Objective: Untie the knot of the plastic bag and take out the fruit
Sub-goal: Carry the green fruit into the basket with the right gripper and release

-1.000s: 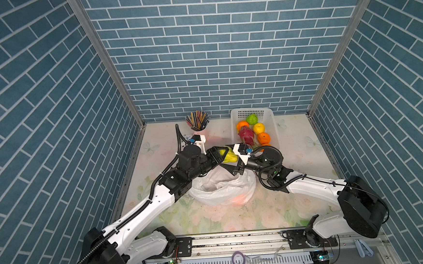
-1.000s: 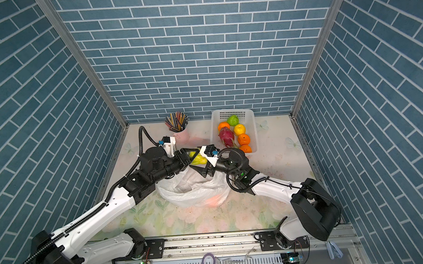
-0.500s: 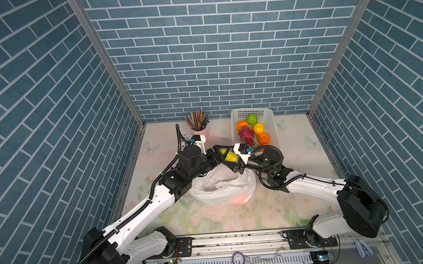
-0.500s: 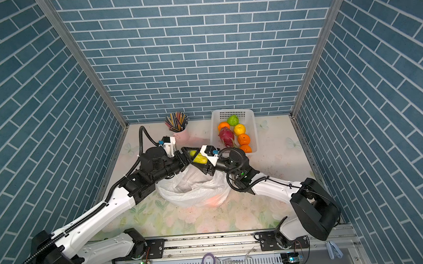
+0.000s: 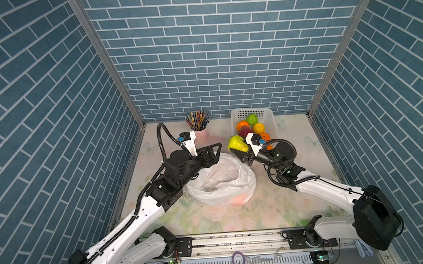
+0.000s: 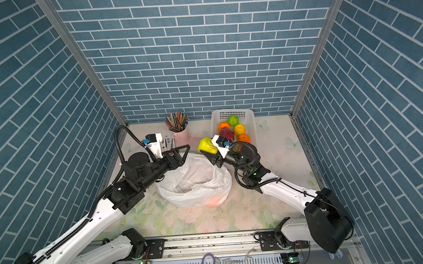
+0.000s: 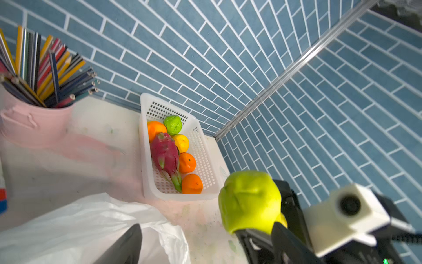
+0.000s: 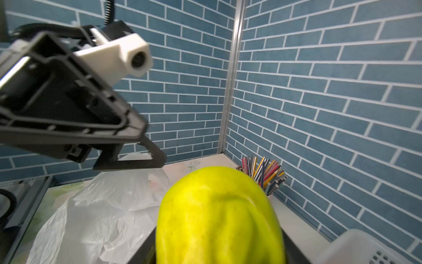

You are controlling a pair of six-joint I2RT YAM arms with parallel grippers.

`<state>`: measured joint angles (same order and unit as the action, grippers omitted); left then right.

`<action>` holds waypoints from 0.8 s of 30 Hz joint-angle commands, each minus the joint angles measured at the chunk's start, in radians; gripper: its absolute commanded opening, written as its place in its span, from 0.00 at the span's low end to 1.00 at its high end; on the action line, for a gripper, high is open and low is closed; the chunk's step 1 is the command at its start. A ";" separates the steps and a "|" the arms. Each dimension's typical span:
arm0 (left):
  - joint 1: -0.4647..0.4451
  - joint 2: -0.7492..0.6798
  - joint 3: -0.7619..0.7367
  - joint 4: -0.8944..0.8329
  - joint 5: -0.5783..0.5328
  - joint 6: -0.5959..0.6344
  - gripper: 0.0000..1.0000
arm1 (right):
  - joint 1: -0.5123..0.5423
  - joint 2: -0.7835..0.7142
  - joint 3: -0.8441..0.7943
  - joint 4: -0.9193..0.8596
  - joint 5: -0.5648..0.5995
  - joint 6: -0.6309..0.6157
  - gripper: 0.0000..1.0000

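Taking-out step: the right fingers (image 5: 243, 157) clamp a yellow-green fruit (image 5: 236, 143) in the air between the open plastic bag (image 5: 223, 184) and the white basket (image 5: 271, 116). The left fingers (image 7: 127, 246) stand apart, empty. Next, I judge, carry it over the basket and release.

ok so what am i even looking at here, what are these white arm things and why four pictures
Two robot arms are mounted at a table's front edge, each ending in a pincer. Two pictures come from a camera pair overhead, nearly identical; the others from small cameras on each arm's wrist. On the table lie an open white plastic bag, a pink cup of pencils and a white basket holding oranges, a dragon fruit and others. The right gripper, that arm's pincer, holds up a yellow-green fruit near the basket. The left gripper is open and empty, above the bag.
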<state>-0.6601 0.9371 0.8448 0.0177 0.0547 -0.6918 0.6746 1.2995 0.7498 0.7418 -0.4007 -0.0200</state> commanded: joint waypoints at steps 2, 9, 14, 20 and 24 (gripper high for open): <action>0.005 -0.022 -0.023 -0.032 0.026 0.329 0.89 | -0.071 0.008 0.115 -0.208 0.042 0.151 0.55; 0.005 -0.033 -0.050 -0.028 0.154 0.471 0.89 | -0.164 0.107 0.273 -0.477 0.057 0.289 0.54; 0.004 -0.029 -0.059 -0.030 0.186 0.496 0.89 | -0.192 0.205 0.357 -0.587 0.020 0.352 0.54; 0.004 -0.017 -0.056 -0.054 0.176 0.504 0.89 | -0.196 0.340 0.463 -0.711 -0.006 0.396 0.54; 0.003 -0.012 -0.058 -0.073 0.165 0.512 0.88 | -0.200 0.426 0.518 -0.763 -0.020 0.407 0.53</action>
<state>-0.6605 0.9207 0.7967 -0.0349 0.2226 -0.2092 0.4789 1.6855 1.2240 0.0532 -0.3893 0.3443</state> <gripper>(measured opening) 0.885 0.584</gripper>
